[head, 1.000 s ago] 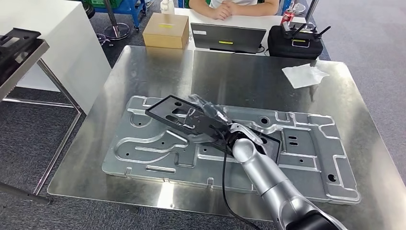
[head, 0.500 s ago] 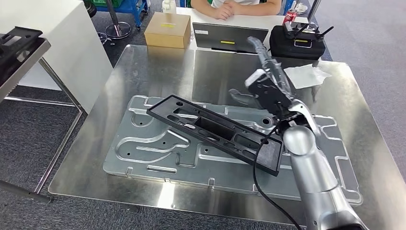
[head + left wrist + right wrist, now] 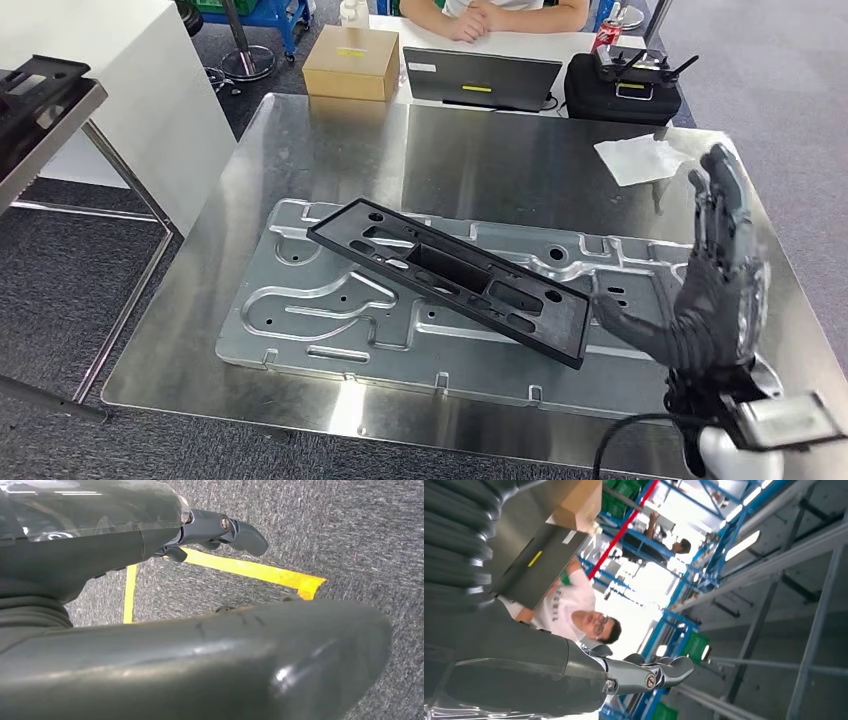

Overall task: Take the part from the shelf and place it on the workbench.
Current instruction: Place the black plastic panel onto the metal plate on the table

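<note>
The black part (image 3: 452, 277) is lying slantwise on the metal plate (image 3: 300, 310) on the bench (image 3: 500, 150). The right robot hand (image 3: 715, 290) is hovering beside the part's near end, fingers spread, holding nothing. The left robot hand (image 3: 150, 580) is hanging over the floor, fingers apart and empty.

Head view is bright w/ even overhead light. The polished steel workbench top (image 3: 330, 150) throws broad glare patches and soft reflections, esp. along its near edge. The embossed silver metal plate (image 3: 300, 320) picks up small highlights on its ridges. The long black plastic frame part (image 3: 450, 275) casts only a short, soft shadow. The dark grey right hand (image 3: 715, 290) is slightly motion-blurred. Right wrist view is backlit: ceiling light strips (image 3: 744, 545) and the middle are blown out to white, bkgd soft. Left wrist view is dimmer; the smooth grey thumb (image 3: 225, 670) is out of focus, w/ dull sheen.
</note>
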Tool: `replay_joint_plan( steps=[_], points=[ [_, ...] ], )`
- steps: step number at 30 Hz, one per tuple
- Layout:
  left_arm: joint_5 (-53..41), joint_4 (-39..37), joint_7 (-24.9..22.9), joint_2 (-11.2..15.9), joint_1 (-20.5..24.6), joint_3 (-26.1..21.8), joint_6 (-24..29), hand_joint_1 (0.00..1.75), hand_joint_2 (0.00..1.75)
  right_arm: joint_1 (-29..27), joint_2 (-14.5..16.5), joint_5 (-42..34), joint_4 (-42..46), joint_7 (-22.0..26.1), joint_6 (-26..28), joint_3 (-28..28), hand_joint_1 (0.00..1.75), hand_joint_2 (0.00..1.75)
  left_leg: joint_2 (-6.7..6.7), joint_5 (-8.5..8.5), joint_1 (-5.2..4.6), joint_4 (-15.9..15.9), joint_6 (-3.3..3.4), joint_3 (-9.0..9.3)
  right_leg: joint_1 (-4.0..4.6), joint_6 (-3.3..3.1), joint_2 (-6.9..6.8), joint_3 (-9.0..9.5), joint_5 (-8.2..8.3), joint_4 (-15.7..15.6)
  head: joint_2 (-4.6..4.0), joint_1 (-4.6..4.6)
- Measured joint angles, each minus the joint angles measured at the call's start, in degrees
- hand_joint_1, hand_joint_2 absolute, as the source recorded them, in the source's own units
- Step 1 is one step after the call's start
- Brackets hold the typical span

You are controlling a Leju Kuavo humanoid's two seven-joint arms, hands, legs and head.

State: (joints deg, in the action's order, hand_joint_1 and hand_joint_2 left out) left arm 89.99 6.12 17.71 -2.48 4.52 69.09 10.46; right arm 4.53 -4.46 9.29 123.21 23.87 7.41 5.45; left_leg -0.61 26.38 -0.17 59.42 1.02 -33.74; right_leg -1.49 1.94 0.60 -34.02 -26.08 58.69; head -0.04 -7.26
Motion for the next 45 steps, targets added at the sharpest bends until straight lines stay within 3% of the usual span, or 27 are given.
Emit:
replay_joint_plan(
  steps=[5,8,9,11,13,14,15,16,18,19,21,24,25,26,28,29,30,32,33,34,36,39,40,41,43,44,45],
  points=[
    [0.0,0.0,-0.2,0.0,0.0,-0.5,0.4,0.0,0.0,-11.8,1.3,2.1,6.0,4.0,4.2,-3.3,0.0,0.0,-0.02,0.19,-0.45,0.2,0.5,0.02,-0.37,0.54,-0.02,0.15,-0.02,-0.1,0.0,0.0],
    [0.0,0.0,-0.7,0.0,0.0,-0.6,0.4,0.0,0.0,-17.4,2.7,2.2,8.4,5.0,5.4,-5.6,0.0,0.0,0.04,-0.28,-0.46,0.0,1.16,0.1,-0.51,1.12,-0.01,0.4,0.12,-0.2,0.0,0.0],
    [-0.1,0.0,-0.8,0.0,0.0,-0.6,0.4,0.0,0.0,-19.0,3.1,1.9,9.0,5.0,5.6,-6.5,0.0,0.0,0.11,-0.59,-0.32,-0.3,1.46,0.14,-0.51,1.21,-0.06,0.3,-0.52,0.2,0.0,0.01],
    [-0.5,0.0,-0.9,-0.1,0.1,-0.5,0.3,0.0,0.0,-21.8,4.0,1.4,10.0,5.2,5.7,-8.9,0.0,0.0,0.28,-1.17,-0.11,-0.8,2.02,0.02,-0.45,1.13,-0.18,-1.09,-4.08,4.1,0.0,0.01],
    [-1.1,0.0,-0.9,0.0,0.1,-0.2,0.0,0.0,0.0,-24.3,5.4,0.5,10.9,6.0,5.0,-12.1,0.0,0.0,0.3,-1.52,-0.33,-0.9,2.31,-0.47,-0.23,0.93,-0.25,-3.66,-8.76,11.4,0.0,0.0],
    [-1.3,0.0,-0.9,0.0,0.1,-0.1,-0.3,0.0,0.0,-25.4,6.2,-0.1,11.4,6.3,4.4,-14.0,0.0,0.0,0.28,-1.73,-0.47,-0.9,2.35,-0.76,-0.11,0.83,-0.25,-4.44,-10.05,14.2,0.0,0.0],
    [-1.4,0.0,-0.9,0.1,0.0,0.0,-0.6,0.0,0.0,-26.3,6.9,-0.7,11.7,6.6,3.6,-15.7,0.0,0.0,0.23,-1.96,-0.63,-0.9,2.35,-1.07,0.01,0.66,-0.25,-4.39,-10.31,15.3,0.0,0.0],
    [-1.4,0.0,-0.9,0.1,0.0,0.1,-0.9,0.0,0.0,-27.0,7.7,-1.4,12.0,6.8,2.9,-17.3,0.0,0.0,0.16,-2.24,-0.79,-0.9,2.3,-1.38,0.15,0.38,-0.25,-3.1,-9.47,14.1,0.0,0.0],
    [-1.4,0.0,-0.9,0.1,0.1,0.4,-1.2,0.0,0.0,-27.8,8.8,-2.1,12.6,7.1,1.8,-19.9,0.0,0.0,-0.09,-2.81,-1.01,-0.8,2.13,-1.89,0.61,-0.61,0.08,1.97,-6.84,6.4,0.0,0.0],
    [-1.4,0.0,-0.9,0.0,0.1,0.6,-1.4,0.0,0.0,-28.2,9.3,-2.2,13.0,7.2,1.4,-20.9,0.0,0.0,-0.26,-3.12,-1.1,-0.9,1.91,-2.02,0.91,-1.14,0.4,4.44,-5.7,2.6,0.0,-0.01],
    [-1.4,0.0,-0.9,0.0,0.2,0.8,-1.5,0.0,0.0,-28.7,10.3,-2.1,13.7,7.4,1.0,-22.7,0.0,0.0,-0.65,-3.76,-0.97,-1.0,1.29,-2.05,1.47,-1.86,0.94,6.78,-4.66,-1.2,0.0,-0.04],
    [-1.4,0.0,-0.9,0.2,0.2,1.1,-1.6,0.0,0.0,-29.3,11.8,-1.8,14.4,7.4,0.7,-24.7,0.0,0.0,-1.36,-4.48,-0.97,-1.2,0.21,-2.44,1.36,-2.51,0.14,6.38,-3.14,-2.2,0.0,-0.03],
    [-1.4,0.0,-0.9,0.2,0.2,1.2,-1.7,0.0,0.0,-29.5,12.3,-1.7,14.5,7.4,0.6,-25.1,0.0,0.0,-1.28,-3.29,-0.94,-0.4,-0.18,-2.91,1.05,-2.81,-0.32,5.94,-2.45,-2.6,0.0,-0.04],
    [-1.5,-0.1,-0.9,0.3,0.1,1.2,-1.7,0.0,0.0,-29.8,12.8,-1.7,14.7,7.4,0.4,-25.6,0.0,0.0,-1.03,-1.06,-0.77,1.5,-0.64,-3.61,0.73,-2.98,-0.83,5.37,-1.72,-2.9,0.0,-0.06],
    [-1.5,-0.1,-0.8,0.4,0.2,1.3,-1.8,0.0,0.0,-30.3,14.0,-1.7,15.0,7.5,-0.2,-26.6,0.0,0.0,-0.24,4.87,0.1,7.9,-1.67,-5.1,0.58,-3.1,-1.82,4.05,-0.7,-2.9,0.0,-0.09],
    [-1.6,-0.1,-0.8,0.5,0.2,1.4,-1.8,0.0,0.0,-30.5,14.7,-1.8,15.1,7.6,-0.5,-27.1,0.0,0.0,0.01,6.67,0.52,11.2,-2.19,-5.51,0.54,-2.98,-2.37,3.39,-0.27,-2.9,0.0,-0.09],
    [-1.6,-0.1,-0.8,0.5,0.2,1.4,-1.8,0.0,0.0,-30.6,15.3,-1.9,15.1,7.6,-0.8,-27.7,0.0,0.0,0.17,7.01,0.88,13.2,-2.68,-5.31,0.46,-2.82,-2.96,2.7,0.15,-2.7,0.0,-0.09],
    [-1.8,-0.1,-0.8,0.8,0.2,1.6,-2.0,0.0,0.0,-30.6,16.5,-2.1,15.1,7.6,-1.3,-28.9,0.0,0.0,0.63,4.42,1.48,12.2,-3.59,-2.37,0.09,-2.3,-4.16,1.16,0.86,-2.0,0.0,-0.09],
    [-1.9,-0.1,-0.8,0.9,0.3,1.8,-2.1,0.0,0.0,-30.6,17.0,-2.0,15.2,7.6,-1.6,-29.5,0.0,0.0,1.41,3.06,1.77,8.8,-4.08,0.43,-0.1,-1.96,-4.73,0.44,1.1,-1.4,0.0,-0.09],
    [-2.1,0.0,-0.9,0.9,0.5,2.0,-2.3,0.0,0.0,-30.6,17.6,-1.9,15.4,7.6,-1.9,-30.2,0.0,0.0,2.5,2.78,1.71,4.7,-4.44,3.41,-0.22,-1.58,-5.24,-0.2,1.27,-0.8,0.0,-0.12],
    [-2.3,0.0,-1.0,0.9,0.8,2.3,-2.5,0.0,0.0,-30.7,18.7,-1.5,15.9,7.8,-2.5,-31.6,0.0,0.0,4.0,3.69,1.34,-0.9,-3.82,6.76,-0.14,-0.76,-6.32,-0.74,1.65,-0.1,0.0,-0.11],
    [-2.5,0.0,-1.2,1.0,0.8,2.7,-2.5,0.0,0.0,-30.8,20.1,-1.2,16.2,8.1,-3.1,-33.1,0.0,0.0,3.07,3.54,0.89,-1.8,-1.38,6.04,-0.28,0.5,-7.49,-0.73,2.41,-0.1,0.0,-0.04],
    [-2.5,0.0,-1.2,1.0,0.7,2.7,-2.5,0.0,0.0,-30.8,20.3,-1.2,16.3,8.1,-3.3,-33.4,0.0,0.0,2.65,3.03,0.85,-1.8,-0.67,5.53,-0.46,0.84,-6.83,-0.97,1.59,0.4,0.0,-0.03],
    [-2.5,0.0,-1.2,1.0,0.7,2.8,-2.5,0.0,0.0,-30.9,20.6,-1.1,16.3,8.1,-3.4,-33.8,0.0,0.0,2.31,2.42,0.84,-1.9,-0.06,4.94,-0.56,1.02,-5.63,-1.44,-0.22,1.7,0.0,-0.04],
    [-2.5,0.0,-1.3,1.0,0.8,2.9,-2.4,0.0,0.0,-31.2,21.1,-1.1,16.3,8.2,-3.9,-34.7,0.0,0.0,1.39,1.12,0.62,-1.9,0.74,3.41,-0.41,0.94,-2.51,-3.09,-6.24,7.6,0.0,-0.04],
    [-2.5,0.0,-1.3,1.0,0.9,3.0,-2.3,0.0,0.0,-31.3,21.4,-1.2,16.4,8.2,-4.3,-35.2,0.0,0.0,0.83,0.48,0.37,-1.9,0.99,2.62,-0.18,0.72,-1.64,-3.88,-8.69,11.2,0.0,-0.04],
    [-2.5,0.0,-1.2,0.9,0.9,3.2,-2.3,0.0,0.0,-31.3,21.6,-1.2,16.4,8.2,-4.6,-35.6,0.0,0.0,0.19,-0.19,0.05,-1.8,1.17,1.8,0.15,0.39,-1.18,-4.2,-9.94,14.1,0.0,-0.04]
  ],
)
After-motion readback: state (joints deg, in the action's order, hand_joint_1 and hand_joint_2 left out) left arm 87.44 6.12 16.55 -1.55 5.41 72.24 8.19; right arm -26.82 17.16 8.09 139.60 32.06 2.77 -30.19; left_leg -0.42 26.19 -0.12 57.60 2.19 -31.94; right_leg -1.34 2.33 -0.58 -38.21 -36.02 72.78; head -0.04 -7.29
